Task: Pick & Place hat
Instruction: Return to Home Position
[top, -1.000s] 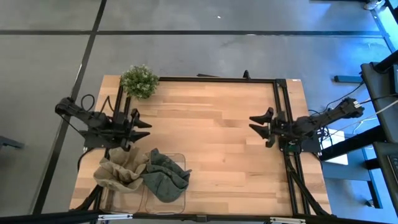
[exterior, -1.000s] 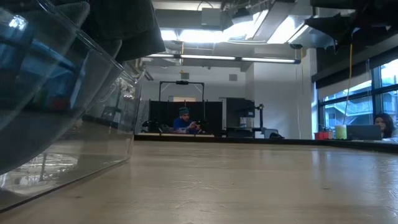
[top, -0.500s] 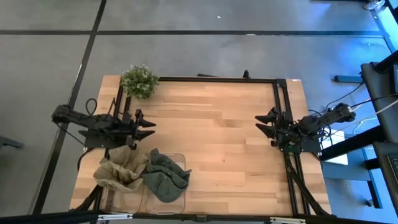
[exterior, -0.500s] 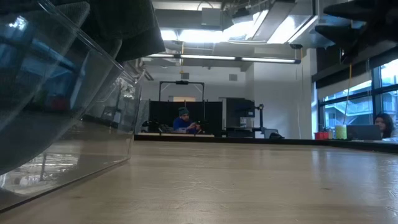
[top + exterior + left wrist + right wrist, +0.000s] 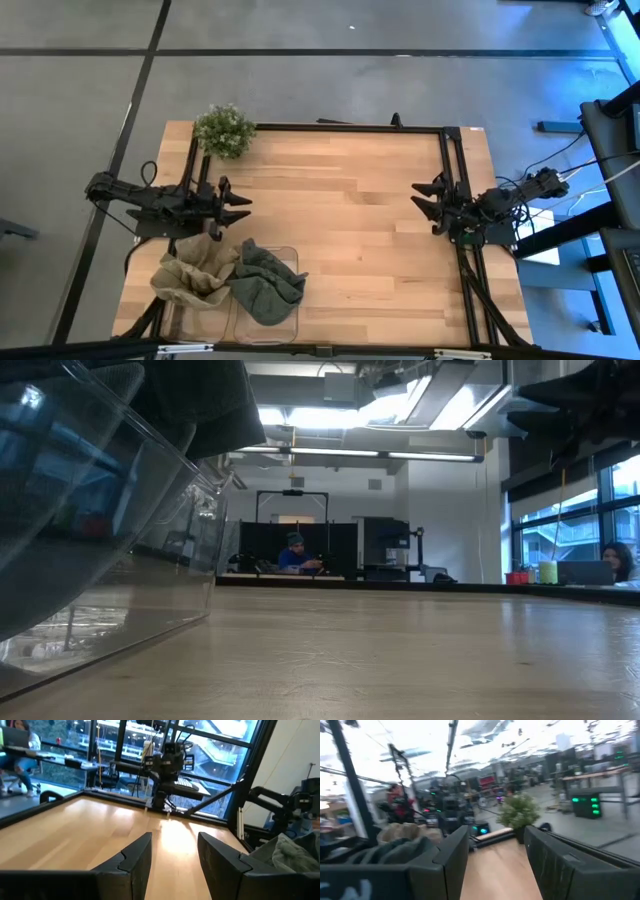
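Hats, 2 soft caps, lay heaped in 2 clear bins at the corner of the bench [image 5: 350, 220] on the left arm's side, along the lower edge of the high view. A tan cap [image 5: 190, 278] filled the left bin [image 5: 175, 320] and spilled over its rim. A dark grey-green cap [image 5: 265, 287] sat piled in the right bin [image 5: 285, 330], and the 2 caps touched where the bins met. From bench height, a bin's clear wall [image 5: 100, 540] took up the left of the low view, with dark cloth draped over its top.

The left pincer [image 5: 243, 207] hung above the wood near the bench's left edge, just beside the tan cap but apart from it. Its fingers [image 5: 136, 860] were partly open and held nothing, with bare wood showing between them in its wrist view. The right pincer [image 5: 414, 198] hung at the bench's right edge by the black frame rail, well apart from both bins. It was also partly open and empty, its fingers [image 5: 451, 865] framing a clear gap.

A small potted plant [image 5: 224, 130] stood at the far corner on the left arm's side, well apart from the bins. Beyond the bench, a seated person [image 5: 295, 555] showed at a distant desk in the low view — too small to tell more
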You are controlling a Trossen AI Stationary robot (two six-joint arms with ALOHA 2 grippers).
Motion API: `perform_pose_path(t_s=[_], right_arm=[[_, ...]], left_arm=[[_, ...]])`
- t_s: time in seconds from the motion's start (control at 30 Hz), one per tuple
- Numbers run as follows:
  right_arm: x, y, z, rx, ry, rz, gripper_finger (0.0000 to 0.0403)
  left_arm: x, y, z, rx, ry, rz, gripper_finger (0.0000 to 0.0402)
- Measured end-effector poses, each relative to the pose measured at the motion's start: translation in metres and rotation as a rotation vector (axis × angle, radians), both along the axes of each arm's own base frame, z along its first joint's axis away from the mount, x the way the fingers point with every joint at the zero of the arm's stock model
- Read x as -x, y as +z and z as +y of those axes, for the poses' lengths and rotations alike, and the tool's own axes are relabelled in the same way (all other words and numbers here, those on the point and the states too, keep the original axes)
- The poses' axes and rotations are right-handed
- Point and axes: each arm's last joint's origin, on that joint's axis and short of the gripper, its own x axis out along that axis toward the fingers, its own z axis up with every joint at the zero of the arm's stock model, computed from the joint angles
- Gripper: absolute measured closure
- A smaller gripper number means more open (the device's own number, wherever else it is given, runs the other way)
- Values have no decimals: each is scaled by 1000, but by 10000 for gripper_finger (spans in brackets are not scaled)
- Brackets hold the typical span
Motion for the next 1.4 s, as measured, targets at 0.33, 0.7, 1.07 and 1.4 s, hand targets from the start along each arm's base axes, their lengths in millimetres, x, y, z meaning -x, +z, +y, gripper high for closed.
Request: perform_pose_path(t_s=[0.33, 0.7, 1.07, 1.4], right_arm=[[2, -12, -2, 55, -28, 116, 209], [1, -24, -9, 151, -171, 263, 209], [1, -25, -13, 308, -320, 361, 209], [1, -25, -13, 308, -319, 360, 209]], left_arm=[[0, 0, 0, -69, 16, 5, 247], [0, 0, 0, -27, 11, 2, 247], [0, 0, 0, -27, 10, 2, 247], [0, 0, 0, -26, 9, 2, 247]])
